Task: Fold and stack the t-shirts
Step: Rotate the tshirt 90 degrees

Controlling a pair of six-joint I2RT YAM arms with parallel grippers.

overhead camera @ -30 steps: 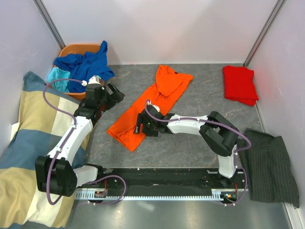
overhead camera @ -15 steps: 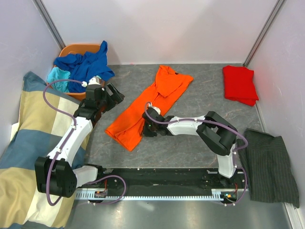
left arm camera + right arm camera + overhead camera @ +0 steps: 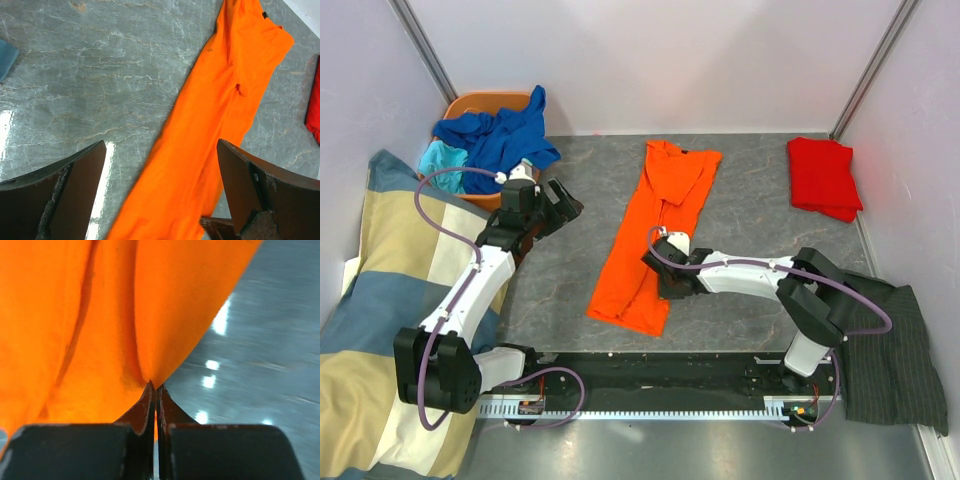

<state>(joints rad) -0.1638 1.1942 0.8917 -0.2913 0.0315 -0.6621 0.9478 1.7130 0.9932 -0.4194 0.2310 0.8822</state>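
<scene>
An orange t-shirt (image 3: 655, 230), folded into a long strip, runs from the table's back middle down toward the near edge. My right gripper (image 3: 665, 288) is shut on its right edge near the lower end; in the right wrist view the cloth (image 3: 100, 315) is pinched between the closed fingertips (image 3: 156, 386). My left gripper (image 3: 565, 205) hovers open to the left of the shirt, and the orange cloth (image 3: 210, 130) lies on the table beyond its empty spread fingers (image 3: 162, 165). A folded red t-shirt (image 3: 823, 177) lies at the back right. Blue (image 3: 500, 135) and turquoise (image 3: 445, 157) t-shirts are heaped in a basket.
The orange basket (image 3: 470, 103) stands at the back left corner. A checked blanket (image 3: 380, 300) covers the left side. A dark pinstriped cloth (image 3: 885, 345) lies at the near right. Walls close in the table at the back and both sides.
My right gripper has shut on the orange t-shirt and pulled its lower end right and nearer, so the strip now lies straighter. The left arm has stayed in place.
</scene>
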